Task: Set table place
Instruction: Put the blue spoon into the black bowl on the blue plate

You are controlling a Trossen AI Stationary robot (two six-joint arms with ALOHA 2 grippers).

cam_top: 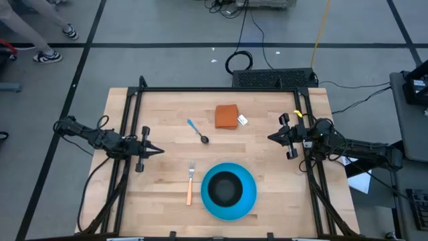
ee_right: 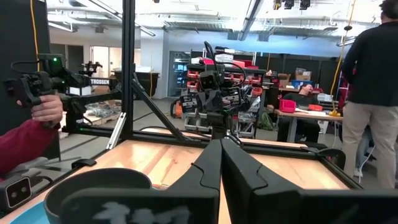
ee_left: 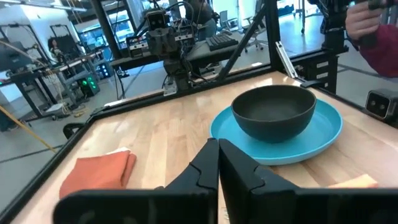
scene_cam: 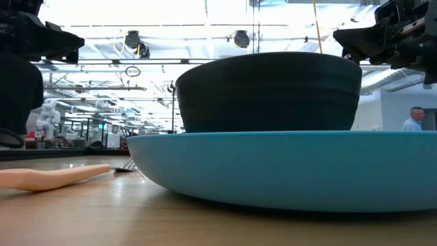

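The black bowl [cam_top: 225, 188] sits inside the round blue plate [cam_top: 249, 199] near the table's near edge; both show in the left wrist view [ee_left: 274, 111] and the low view [scene_cam: 270, 89]. The orange-handled fork [cam_top: 190, 184] lies flat just left of the plate. The blue-handled spoon [cam_top: 197, 131] lies farther back. My left gripper [cam_top: 159, 151] is shut and empty at the table's left side. My right gripper [cam_top: 271, 138] is shut and empty at the right side. Both hover above the table.
A folded orange cloth [cam_top: 227, 116] with a white tag lies at the far middle of the table [cam_top: 167, 114]. A black frame edges the table. A person's hand and red sleeve [ee_right: 28, 124] hold a controller beyond the table. People stand in the room behind.
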